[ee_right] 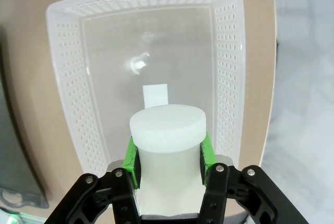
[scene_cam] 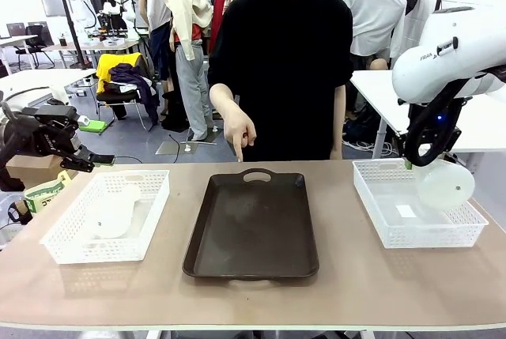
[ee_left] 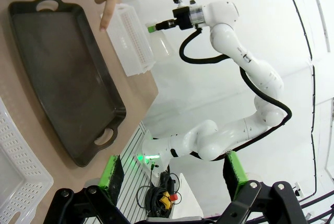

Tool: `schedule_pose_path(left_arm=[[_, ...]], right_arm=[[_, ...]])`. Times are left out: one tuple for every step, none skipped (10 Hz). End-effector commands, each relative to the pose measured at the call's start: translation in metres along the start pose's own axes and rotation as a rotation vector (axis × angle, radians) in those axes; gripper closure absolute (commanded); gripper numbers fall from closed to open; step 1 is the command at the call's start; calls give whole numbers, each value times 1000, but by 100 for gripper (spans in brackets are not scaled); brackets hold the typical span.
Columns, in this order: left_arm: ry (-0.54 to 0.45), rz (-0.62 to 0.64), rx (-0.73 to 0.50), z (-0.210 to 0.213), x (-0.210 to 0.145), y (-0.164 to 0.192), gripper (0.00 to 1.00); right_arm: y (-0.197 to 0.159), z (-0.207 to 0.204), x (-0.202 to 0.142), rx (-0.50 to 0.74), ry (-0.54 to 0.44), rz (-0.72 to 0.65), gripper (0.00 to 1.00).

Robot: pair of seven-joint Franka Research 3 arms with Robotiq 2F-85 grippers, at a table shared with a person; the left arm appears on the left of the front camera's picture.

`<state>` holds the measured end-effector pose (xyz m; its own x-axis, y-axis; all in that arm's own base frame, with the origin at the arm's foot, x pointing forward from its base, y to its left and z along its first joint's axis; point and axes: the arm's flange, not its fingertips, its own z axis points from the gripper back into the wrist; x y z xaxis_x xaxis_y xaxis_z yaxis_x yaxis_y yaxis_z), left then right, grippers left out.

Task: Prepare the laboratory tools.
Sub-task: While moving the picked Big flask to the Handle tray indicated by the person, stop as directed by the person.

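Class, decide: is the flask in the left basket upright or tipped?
Tipped: the flask lies on its side on the floor of the basket.

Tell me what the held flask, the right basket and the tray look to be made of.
Held flask: apparently plastic, frosted translucent white; matte surface, and light glows through it.
Right basket: white plastic, slightly glossy; moulded walls with rows of holes.
Tray: dark brown, semi-gloss, probably plastic or coated metal; soft reflections and moulded handle cut-outs.
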<state>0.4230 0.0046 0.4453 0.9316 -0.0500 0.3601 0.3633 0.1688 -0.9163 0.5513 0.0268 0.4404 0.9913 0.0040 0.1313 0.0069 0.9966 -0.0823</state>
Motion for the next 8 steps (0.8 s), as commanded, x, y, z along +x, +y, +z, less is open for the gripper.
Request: schedule_pose_path(left_arm=[[-4,-1,-8,1,0,-2,0],[-4,-1,-8,1,0,-2,0],[-4,-1,-8,1,0,-2,0],[-4,-1,-8,1,0,-2,0],[-4,-1,-8,1,0,-2,0],[-4,-1,-8,1,0,-2,0],[-4,-1,-8,1,0,-2,0],[-4,-1,-8,1,0,-2,0]], right_arm=[[18,22,-12,41,-76,59,100],[32,35,-14,83,-109,115,100],[48,48,-16,107,-136,176,100],[65,62,-18,129,-160,237,100],[81,72,-20,161,-178,297,100],[99,79,-22,207,-198,371,100],[119,85,-25,235,-200,445,100],[144,91,-30,241,-204,524,100]])
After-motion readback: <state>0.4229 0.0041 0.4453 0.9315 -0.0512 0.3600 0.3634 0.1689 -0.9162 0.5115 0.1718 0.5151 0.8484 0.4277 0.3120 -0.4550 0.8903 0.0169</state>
